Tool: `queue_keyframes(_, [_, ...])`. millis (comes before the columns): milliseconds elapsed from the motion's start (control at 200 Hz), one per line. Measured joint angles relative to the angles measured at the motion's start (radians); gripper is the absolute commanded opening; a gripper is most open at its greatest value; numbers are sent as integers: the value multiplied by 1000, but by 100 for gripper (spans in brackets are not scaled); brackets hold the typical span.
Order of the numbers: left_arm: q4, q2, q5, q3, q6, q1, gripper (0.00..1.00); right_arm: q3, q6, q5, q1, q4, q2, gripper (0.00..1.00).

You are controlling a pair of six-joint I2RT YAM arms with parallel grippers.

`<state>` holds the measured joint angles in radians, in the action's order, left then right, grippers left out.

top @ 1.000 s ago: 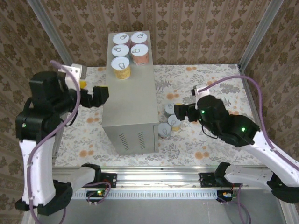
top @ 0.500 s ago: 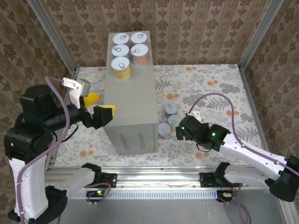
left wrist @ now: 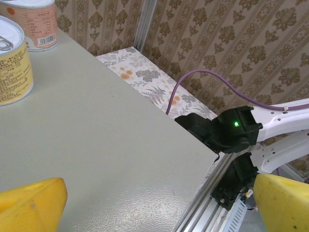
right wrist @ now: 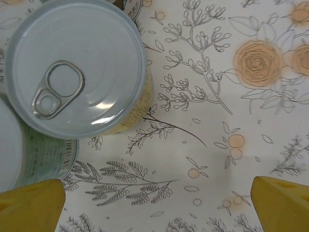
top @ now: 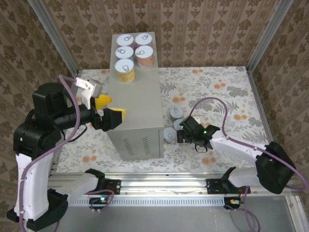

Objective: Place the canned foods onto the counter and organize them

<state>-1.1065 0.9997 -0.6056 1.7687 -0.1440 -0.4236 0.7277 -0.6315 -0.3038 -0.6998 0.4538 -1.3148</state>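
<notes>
The counter [top: 137, 104] is a tall grey box in the middle of the top view. Several canned foods stand at its far end, among them a yellow can [top: 125, 68] and a pink can [top: 144, 55]. Three more cans sit on the floral floor to the counter's right, one at the back [top: 175, 112] and one in front [top: 169, 135]. My left gripper [top: 110, 109] is open over the counter's left edge, nothing between its yellow fingers [left wrist: 29, 205]. My right gripper [right wrist: 154, 208] hangs open just above the floor, beside a yellow-labelled can [right wrist: 75, 67] and a teal one [right wrist: 34, 157].
Patterned walls and metal frame posts [top: 268, 36] close the space on three sides. A rail [top: 159, 182] runs along the near edge. The right arm [left wrist: 231, 130] and its purple cable [left wrist: 193, 77] show beyond the counter's far edge [left wrist: 159, 116].
The right arm has swung down and left, bringing its gripper low over the floor cans. The left gripper has shifted a little right, over the counter's edge. Both stay open.
</notes>
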Motion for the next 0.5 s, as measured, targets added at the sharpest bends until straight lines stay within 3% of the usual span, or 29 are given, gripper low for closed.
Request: queue_keyframes(500, [2,20,46,5,1,-9,100,110,81,-2,70,-62,-171,97])
